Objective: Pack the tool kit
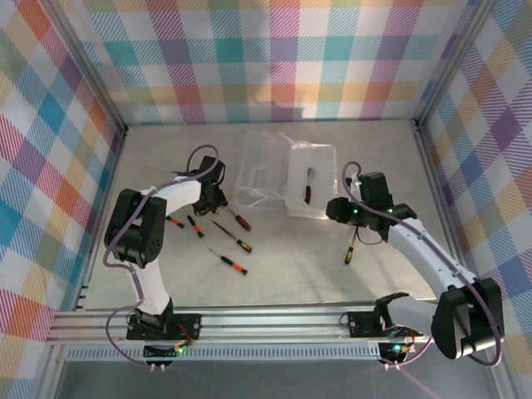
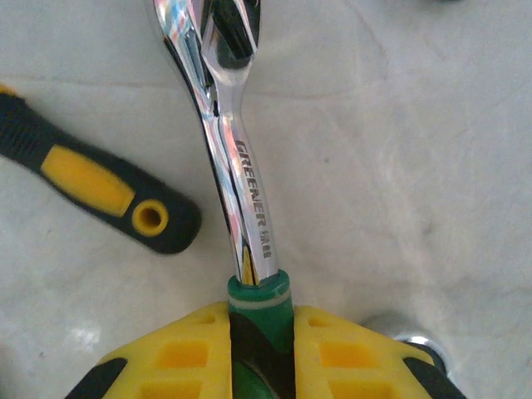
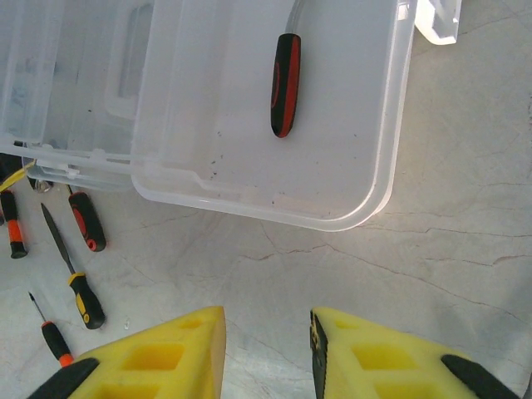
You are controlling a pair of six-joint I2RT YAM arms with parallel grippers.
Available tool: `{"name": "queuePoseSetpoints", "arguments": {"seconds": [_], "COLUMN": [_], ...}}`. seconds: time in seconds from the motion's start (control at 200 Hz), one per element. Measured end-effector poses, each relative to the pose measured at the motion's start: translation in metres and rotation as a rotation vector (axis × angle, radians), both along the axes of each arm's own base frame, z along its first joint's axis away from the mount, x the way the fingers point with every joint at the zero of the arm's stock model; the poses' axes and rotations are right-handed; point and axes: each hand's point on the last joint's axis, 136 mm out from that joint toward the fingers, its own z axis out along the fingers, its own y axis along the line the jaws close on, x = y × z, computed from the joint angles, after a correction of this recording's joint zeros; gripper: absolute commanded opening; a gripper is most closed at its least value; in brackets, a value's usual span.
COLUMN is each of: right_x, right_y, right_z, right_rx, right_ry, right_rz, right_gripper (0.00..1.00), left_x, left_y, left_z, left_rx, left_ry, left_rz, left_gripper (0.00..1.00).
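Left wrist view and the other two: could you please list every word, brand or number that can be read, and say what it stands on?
"GREENER": engraved along the shank of the chrome tool clamped in the left gripper.
Small marks right after it on the same shank: too blurred to read.
Clear box and screwdrivers: no readable text.
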Motion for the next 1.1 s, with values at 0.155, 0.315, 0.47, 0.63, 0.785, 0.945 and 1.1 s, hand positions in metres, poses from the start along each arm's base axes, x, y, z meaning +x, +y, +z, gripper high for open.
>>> {"name": "queuePoseSetpoints", "arguments": {"seconds": [0.155,0.315,0.47,0.63,0.785,0.945,1.1], "right_x": [0.0,-0.001,-0.002,-0.005,-0.007,-0.005,-0.001], "right_y": [0.0,0.001,0.004,0.01,0.021,0.037,0.06], "right_z": [0.001,0.001,0.003,0.01,0.03,0.06,0.092], "right_rx": [0.002,0.016,0.033,0.077,0.16,0.251,0.319], "right_ry": [-0.001,0.006,0.012,0.014,-0.006,-0.044,-0.096], "right_rz": [-0.001,-0.006,-0.003,0.01,0.04,0.085,0.148], "right_gripper": [0.33,0.33,0.33,0.34,0.39,0.41,0.42], "left_x": [-0.02,-0.03,-0.031,-0.038,-0.052,-0.07,-0.09], "left_y": [0.003,0.002,-0.007,-0.021,-0.05,-0.08,-0.1], "left_z": [0.006,0.028,0.047,0.06,0.09,0.139,0.175], "left_rx": [0.027,0.043,0.045,0.046,0.034,-0.006,-0.066], "left_ry": [0.034,0.003,-0.046,-0.075,-0.145,-0.277,-0.371], "left_rz": [-0.04,-0.079,-0.124,-0.184,-0.302,-0.428,-0.524], "left_gripper": [0.0,0.0,0.0,0.0,0.0,0.0,0.0]}}
